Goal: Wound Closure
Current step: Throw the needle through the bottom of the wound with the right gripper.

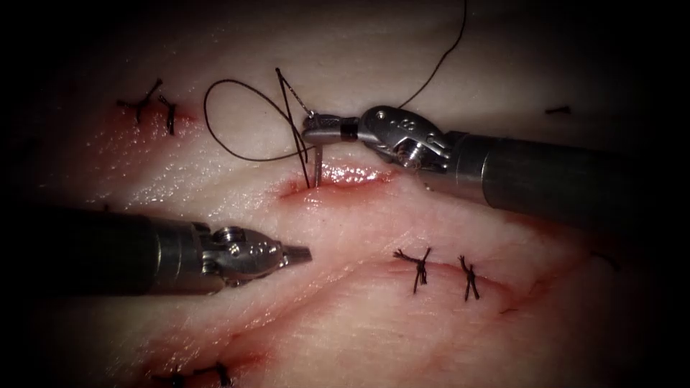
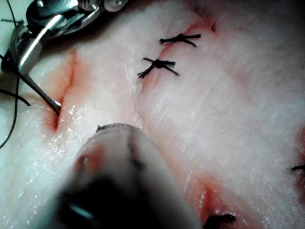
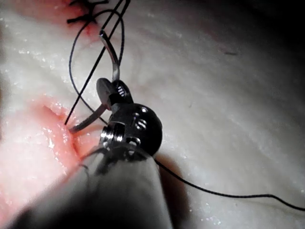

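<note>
Right tool [image 1: 310, 129] pinches the needle [image 1: 317, 159] mid-curve, tip seemingly entering the cut [image 1: 338, 179]; left tool [image 1: 300, 253] pressed together, empty.

Surgical training bench: sutured tissue [image 1: 359, 316] with open cut [image 1: 338, 178], wristed right tool [image 1: 310, 128].

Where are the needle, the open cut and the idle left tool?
needle [image 1: 317, 159]: endoscope view, on its shaft below the right tool's jaws.
open cut [image 1: 345, 176]: endoscope view, on its wet middle.
left tool [image 1: 298, 253]: endoscope view, at its jaw tip.

The endoscope looks down from above and in front at the tissue [image 1: 374, 316]. Both wrist cameras peer along their shafts, very close, apparently sharing the open cut [image 1: 338, 177]
</note>
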Tool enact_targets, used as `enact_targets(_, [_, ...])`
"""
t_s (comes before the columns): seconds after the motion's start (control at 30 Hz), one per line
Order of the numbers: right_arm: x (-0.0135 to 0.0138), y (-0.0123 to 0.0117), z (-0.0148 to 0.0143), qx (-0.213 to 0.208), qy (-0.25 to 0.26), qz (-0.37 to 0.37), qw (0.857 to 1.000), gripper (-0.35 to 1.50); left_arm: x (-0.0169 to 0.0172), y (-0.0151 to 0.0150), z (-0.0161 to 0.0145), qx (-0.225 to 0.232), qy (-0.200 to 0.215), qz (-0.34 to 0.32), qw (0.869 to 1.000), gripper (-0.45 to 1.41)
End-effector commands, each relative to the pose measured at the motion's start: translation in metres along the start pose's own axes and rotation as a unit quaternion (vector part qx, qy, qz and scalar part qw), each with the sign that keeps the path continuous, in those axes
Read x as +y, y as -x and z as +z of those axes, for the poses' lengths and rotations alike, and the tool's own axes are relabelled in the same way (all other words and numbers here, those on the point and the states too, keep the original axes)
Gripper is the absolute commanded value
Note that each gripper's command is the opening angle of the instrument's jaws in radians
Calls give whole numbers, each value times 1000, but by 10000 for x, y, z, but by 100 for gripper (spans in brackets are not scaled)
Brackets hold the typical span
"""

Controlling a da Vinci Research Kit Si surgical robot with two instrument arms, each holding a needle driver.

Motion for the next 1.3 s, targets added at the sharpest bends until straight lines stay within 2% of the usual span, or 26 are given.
enact_targets(0.03, [6,-7,9,2,1,-2,1000,-35,-2,-3,8,1,0,-2,1000,-10])
enact_targets(0.6, [4,-14,9,-1,-21,23,1000,-35,-8,8,12,-6,-1,5,1000,-5])
enact_targets(1.1, [-2,-16,11,-47,-52,40,997,-35,-19,23,16,-11,0,9,1000,-6])
enact_targets(1.3, [-3,-25,11,-47,-55,66,995,-35,-20,27,20,-15,-1,5,1000,-10])
